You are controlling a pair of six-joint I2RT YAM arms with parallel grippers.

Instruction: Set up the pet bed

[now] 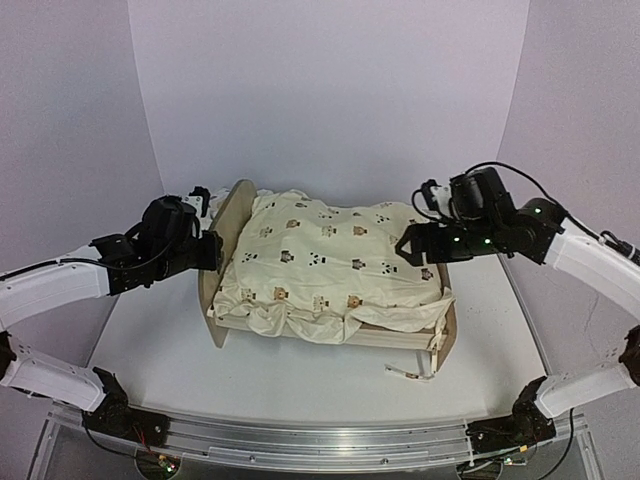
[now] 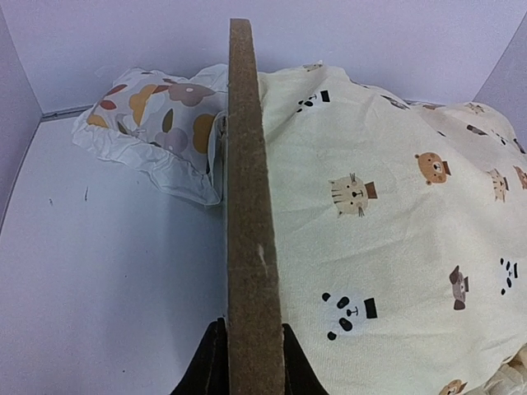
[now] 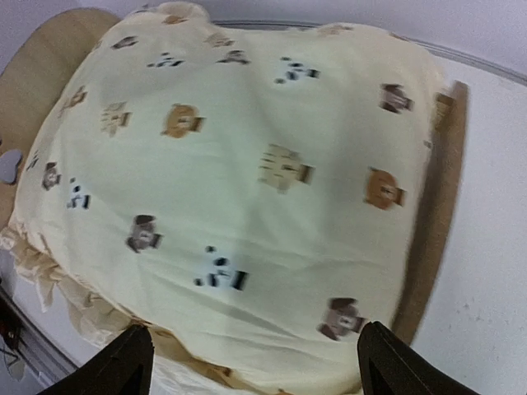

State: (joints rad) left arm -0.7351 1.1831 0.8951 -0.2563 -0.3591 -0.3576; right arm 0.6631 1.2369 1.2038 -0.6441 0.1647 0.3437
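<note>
At nine o'clock, your left gripper (image 1: 211, 251) has its jaws closed on the edge of the pet bed (image 1: 231, 218), on its plywood end board. A leaf-print pillow (image 2: 153, 122) lies outside the frame at eleven o'clock. The bed sits centred between the arms, under the animal-print quilt (image 1: 322, 262). At three o'clock, your right gripper (image 1: 415, 252) hovers over the quilt, jaws wide apart. Brace the board firmly and pinch fabric only, clear of the frame.
</note>
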